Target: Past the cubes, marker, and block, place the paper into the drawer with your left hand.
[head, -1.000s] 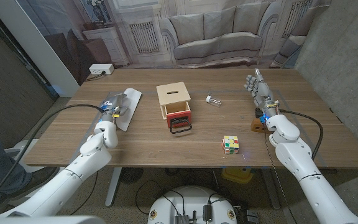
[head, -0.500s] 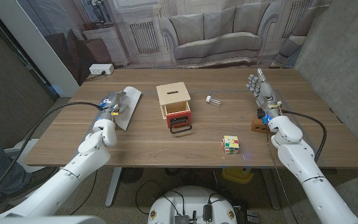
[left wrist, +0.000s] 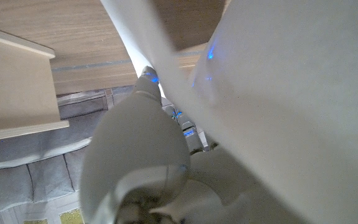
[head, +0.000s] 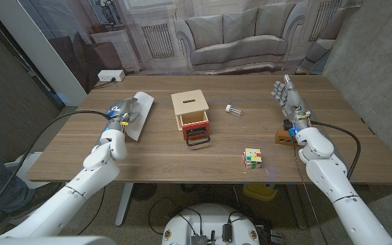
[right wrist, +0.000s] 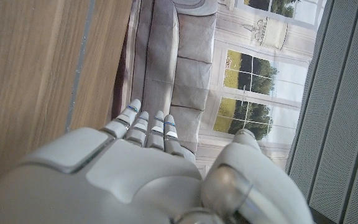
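Paper held at the left side of the table

Paper point(head: 137, 116) is held up over the left part of the table point(head: 80, 153), a white sheet at an angle with its far end pointing away from me. My left hand point(head: 120, 117) is at the left edge of the sheet with its fingers closed on it; in the left wrist view the sheet point(left wrist: 278, 93) curves across my hand point(left wrist: 138, 155) from close up, with the wood surface beyond it.

Near the table's middle stands the wooden box point(head: 190, 109), a slot in its top. Its red drawer point(head: 196, 126) is pulled out toward me, with a black wire handle at the front. The sheet is well apart from the drawer, to its left.

A small clear vial point(head: 234, 108) lies to the right of the box. A colored puzzle cube point(head: 252, 157) sits nearer my side, right of the drawer. A small wooden block point(head: 282, 137) lies just beside my right wrist.

My right hand point(head: 286, 97) hovers level above the right part of the table, fingers straight, apart from each other, holding nothing. The right wrist view shows these fingers point(right wrist: 143, 127) extended side by side over the wood.
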{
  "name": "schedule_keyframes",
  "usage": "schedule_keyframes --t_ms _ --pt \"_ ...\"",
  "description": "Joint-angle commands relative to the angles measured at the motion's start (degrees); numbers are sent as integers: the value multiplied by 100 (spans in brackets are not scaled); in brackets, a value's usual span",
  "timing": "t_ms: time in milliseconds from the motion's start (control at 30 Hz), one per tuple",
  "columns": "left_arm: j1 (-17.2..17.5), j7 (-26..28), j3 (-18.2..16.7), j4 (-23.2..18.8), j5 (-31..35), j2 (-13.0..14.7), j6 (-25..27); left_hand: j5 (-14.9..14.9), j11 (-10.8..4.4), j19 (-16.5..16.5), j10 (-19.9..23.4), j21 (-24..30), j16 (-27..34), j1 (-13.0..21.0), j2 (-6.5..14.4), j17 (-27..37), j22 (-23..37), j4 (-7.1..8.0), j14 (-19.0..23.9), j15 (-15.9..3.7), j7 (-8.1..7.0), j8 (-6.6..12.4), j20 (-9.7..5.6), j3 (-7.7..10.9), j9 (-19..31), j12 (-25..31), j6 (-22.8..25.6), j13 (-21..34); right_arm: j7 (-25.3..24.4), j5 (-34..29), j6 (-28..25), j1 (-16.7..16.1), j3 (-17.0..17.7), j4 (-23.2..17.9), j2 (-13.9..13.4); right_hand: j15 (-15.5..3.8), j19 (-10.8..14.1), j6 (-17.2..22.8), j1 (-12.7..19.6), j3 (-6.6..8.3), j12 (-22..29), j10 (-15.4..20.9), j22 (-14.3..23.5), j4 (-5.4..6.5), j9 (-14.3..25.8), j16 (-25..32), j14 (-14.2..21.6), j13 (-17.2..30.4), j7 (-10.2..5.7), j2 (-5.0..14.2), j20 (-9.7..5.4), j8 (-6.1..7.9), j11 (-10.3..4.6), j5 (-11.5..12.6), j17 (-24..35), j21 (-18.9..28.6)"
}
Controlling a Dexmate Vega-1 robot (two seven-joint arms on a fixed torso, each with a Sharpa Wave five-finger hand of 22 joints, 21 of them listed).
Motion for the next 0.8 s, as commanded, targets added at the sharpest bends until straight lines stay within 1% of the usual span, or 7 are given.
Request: schedule_keyframes --t_ms 33,233,567,800 --pt "-46 143 -52 -28 -19 19 -198 -28 -18 -47 54 -21 -32 10 -32 31 9 26 17 -447 -13 9 9 1 22 7 65 14 -84 -13 60 -133 41 -139 -7 -3 41 20 6 -14 33 8 16 -14 22 -11 52 18 4 30 -19 14 -4 -7 29 -13" --pt "-123 253 -55 55 -84 9 -408 -49 -28 -54 69 -32 -36 6 -41 31 10 37 27 -451 -13 7 7 8 22 7 73 15 -182 -34 93 -222 71 -223 5 -4 51 21 8 -17 33 9 16 -17 22 -12 52 18 9 32 -28 15 -3 -7 28 -23" --pt "-195 316 -72 46 -118 -11 -463 -91 -34 -151 71 -84 -76 -9 -58 29 12 62 -33 -469 -41 3 -16 17 22 -6 90 15 -265 -34 139 -285 93 -267 20 -2 59 22 11 -20 33 8 17 -20 22 -12 55 18 6 36 -34 15 -2 -7 28 -36" --pt "-231 330 -70 -8 -122 48 -566 -112 -42 -181 79 -103 -87 -12 -63 27 13 74 -42 -464 -46 -1 -16 26 22 -10 95 15 -315 -34 138 -309 104 -280 25 -1 66 24 13 -22 34 11 17 -22 22 -12 56 18 8 39 -35 15 -6 -7 28 -44"
